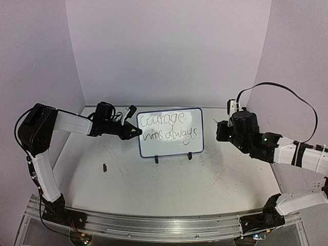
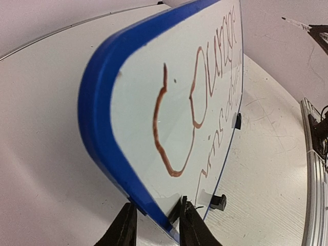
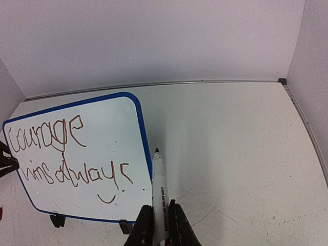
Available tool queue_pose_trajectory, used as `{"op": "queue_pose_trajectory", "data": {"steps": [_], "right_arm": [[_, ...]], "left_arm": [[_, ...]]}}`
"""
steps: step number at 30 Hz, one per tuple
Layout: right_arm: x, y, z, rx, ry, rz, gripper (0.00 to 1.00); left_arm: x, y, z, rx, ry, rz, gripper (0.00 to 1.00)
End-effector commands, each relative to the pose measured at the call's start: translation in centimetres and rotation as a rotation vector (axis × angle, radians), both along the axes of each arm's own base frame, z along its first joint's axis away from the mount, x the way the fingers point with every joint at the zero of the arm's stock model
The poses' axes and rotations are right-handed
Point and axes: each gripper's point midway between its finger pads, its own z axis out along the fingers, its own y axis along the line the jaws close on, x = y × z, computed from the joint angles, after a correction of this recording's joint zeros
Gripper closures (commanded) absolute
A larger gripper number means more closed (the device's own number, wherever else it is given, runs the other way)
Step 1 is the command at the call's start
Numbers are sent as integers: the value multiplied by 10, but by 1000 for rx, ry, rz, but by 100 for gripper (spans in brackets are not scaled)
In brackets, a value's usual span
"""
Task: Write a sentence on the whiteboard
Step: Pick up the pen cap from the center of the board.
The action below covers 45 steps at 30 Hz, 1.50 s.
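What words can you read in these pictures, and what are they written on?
"Courage": top line, handwritten on the whiteboard.
"wins always": the line below it on the same whiteboard, with a small curve drawn underneath.
Print on the barrel of the marker: too small to read.
I can't see any other text.

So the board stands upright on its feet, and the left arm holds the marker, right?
Not quite. The board does stand upright on its feet, but it is the right jaws that hold the marker, not the left. The right wrist view shows this.
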Motion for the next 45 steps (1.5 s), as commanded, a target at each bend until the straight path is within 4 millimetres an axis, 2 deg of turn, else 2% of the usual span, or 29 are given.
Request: {"op": "queue_pose_trajectory", "data": {"steps": [1, 3, 6, 12, 15, 17, 18, 21, 24, 25, 27, 31, 34, 36, 38, 44, 45], "right_arm": [[-4, -11, 7, -51, -35, -11, 100], [-5, -11, 7, -46, -44, -2, 100], [-6, -8, 4, -45, -48, 18, 100], [-3, -2, 3, -75, -67, 53, 100], [-3, 4, 5, -87, -80, 92, 100], [-4, 8, 6, -98, -86, 117, 100], [-5, 9, 6, -98, -87, 126, 100], [-7, 15, 9, -97, -95, 171, 100], [-12, 27, 6, -82, -81, 245, 100], [-13, 31, 3, -79, -73, 262, 100], [-14, 37, 0, -70, -59, 294, 100], [-20, 48, 0, -41, -50, 361, 100], [-25, 48, 5, -33, -60, 383, 100], [-27, 47, 6, -34, -62, 385, 100], [-29, 45, 8, -34, -63, 385, 100], [-33, 44, 9, -25, -60, 395, 100], [-33, 45, 10, -27, -59, 397, 100]], "left_arm": [[23, 19, -3, 91, -40, 117, 69], [23, 21, 2, 87, -44, 130, 66], [22, 26, 24, 70, -65, 167, 56], [9, 48, 67, 49, -60, 296, 47], [-7, 61, 77, 7, 27, 380, 28], [-21, 75, 79, -39, 119, 486, 22], [-27, 83, 70, -33, 166, 529, 22], [-54, 125, 40, 58, 370, 775, 20], [-92, 153, 4, 200, 566, 922, 21], [-105, 155, -6, 244, 619, 942, 22], [-119, 158, -24, 324, 661, 979, 25], [-128, 166, -73, 485, 732, 1010, 33], [-127, 163, -89, 529, 732, 1001, 36], [-129, 166, -99, 568, 734, 1000, 41], [-130, 161, -110, 565, 754, 974, 47], [-138, 156, -119, 571, 779, 943, 63], [-140, 159, -121, 588, 769, 944, 71]]}}
